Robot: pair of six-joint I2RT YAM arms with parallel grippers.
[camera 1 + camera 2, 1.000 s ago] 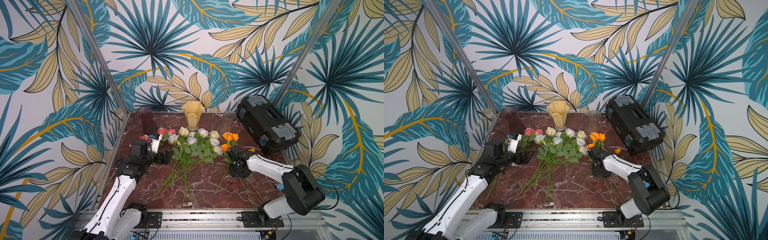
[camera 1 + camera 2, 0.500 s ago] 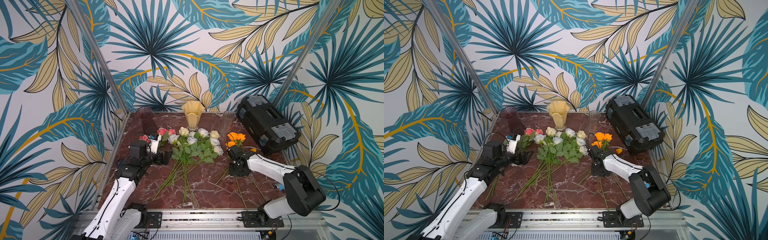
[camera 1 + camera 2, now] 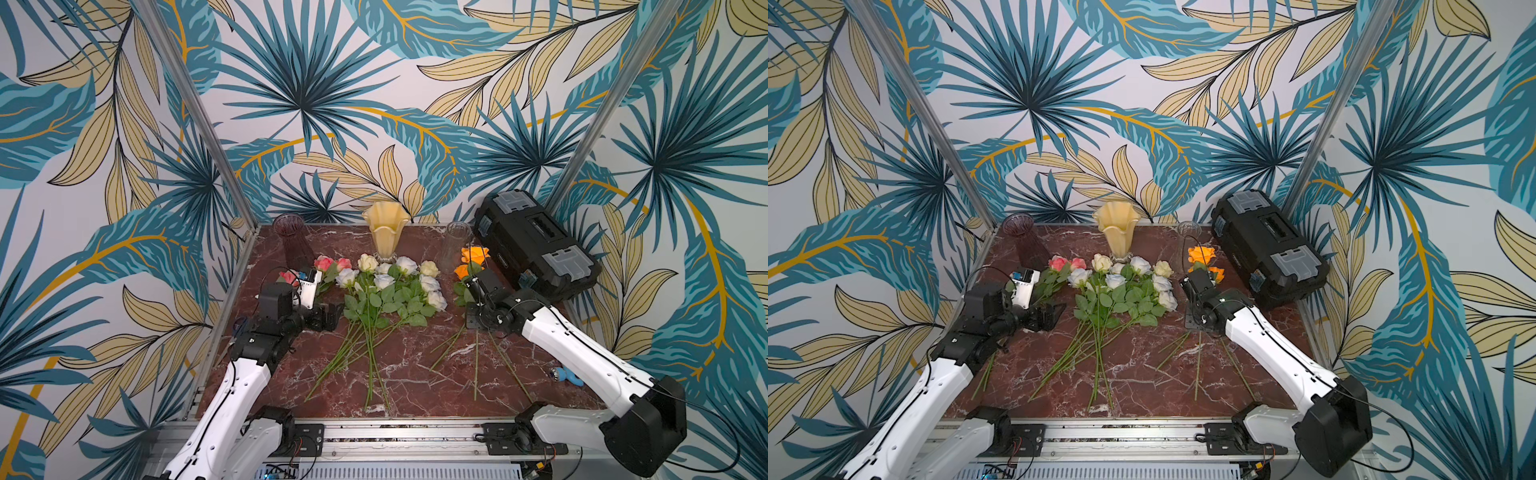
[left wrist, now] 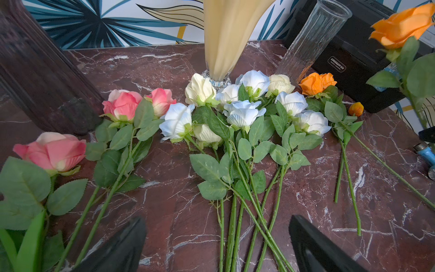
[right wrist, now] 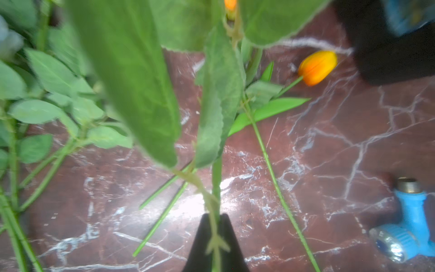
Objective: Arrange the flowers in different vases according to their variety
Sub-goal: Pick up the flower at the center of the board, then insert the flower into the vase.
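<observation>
- Now the right hand pinches the green, leafy stem of an orange rose, its bloom upright above the hand.
- Meanwhile the left hand stands spread apart.

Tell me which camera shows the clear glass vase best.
The left wrist view: the clear glass vase appears large there, rim and wall sharp. Both top views show it small at the back; the right wrist view misses it.

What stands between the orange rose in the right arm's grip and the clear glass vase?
Nothing visible. The right gripper is shut on the orange rose, whose head is close beside the clear vase; the black toolbox stands on the rose's other side.
</observation>
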